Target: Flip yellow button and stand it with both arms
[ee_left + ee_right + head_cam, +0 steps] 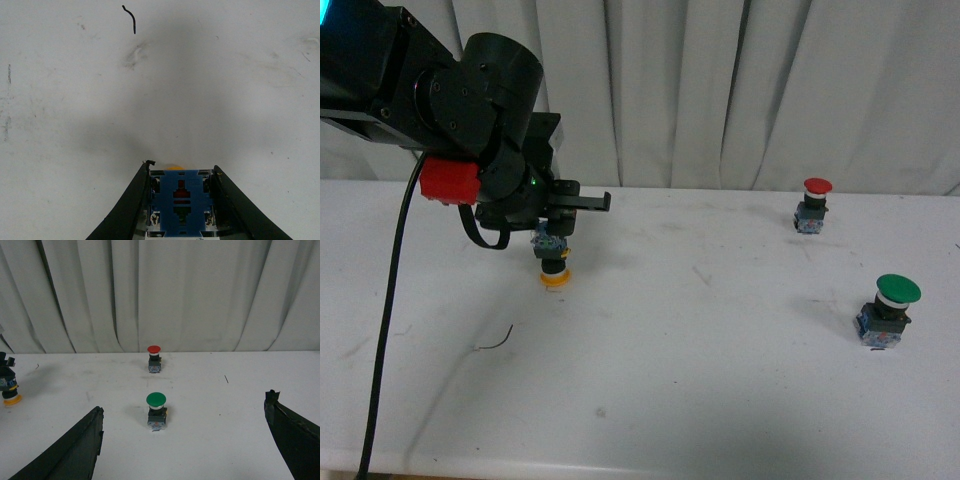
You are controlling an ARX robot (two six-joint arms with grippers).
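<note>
Our left jaws clamp the yellow button (pixel 554 268) cap-down, our right jaws gape empty, so we should raise it slowly and pass it over squarely.

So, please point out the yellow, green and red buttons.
yellow button (pixel 554 279), front view, on its yellow cap.
green button (pixel 898 288), front view, on its green cap.
red button (pixel 154 349), right wrist view, on its red cap.

The yellow button (pixel 554 268) has a yellow-orange cap, black collar and blue contact block. The left arm (pixel 470 90) is black with a red band (pixel 448 180). On the white, scuffed table (pixel 670 390), toward 3 o'clock in the front view, stand a red-capped switch (pixel 813 205) and a green-capped switch (pixel 890 310).
</note>
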